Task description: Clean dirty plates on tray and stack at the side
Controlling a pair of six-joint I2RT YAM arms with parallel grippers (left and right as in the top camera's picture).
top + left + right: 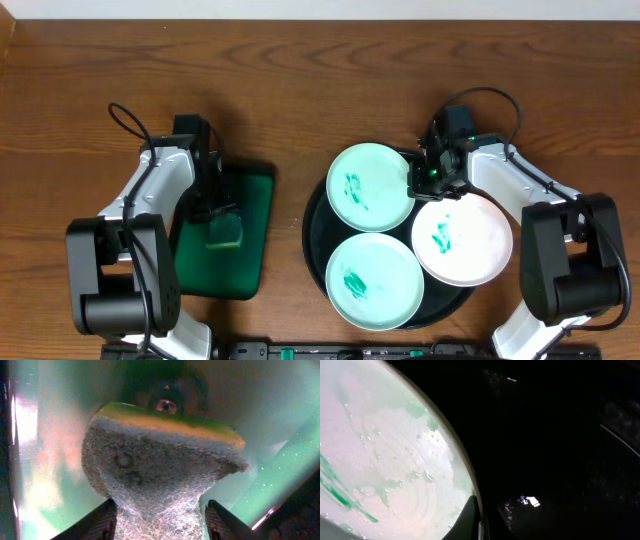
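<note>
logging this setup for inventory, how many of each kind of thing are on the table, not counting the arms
white plates: 3
black tray: 1
green tray: 1
sponge: 1
total: 6

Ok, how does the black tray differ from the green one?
The black tray is round and carries smeared plates; the green tray is rectangular and carries a sponge. The black tray is larger than the green tray. Both lie flat on the wooden table.
</note>
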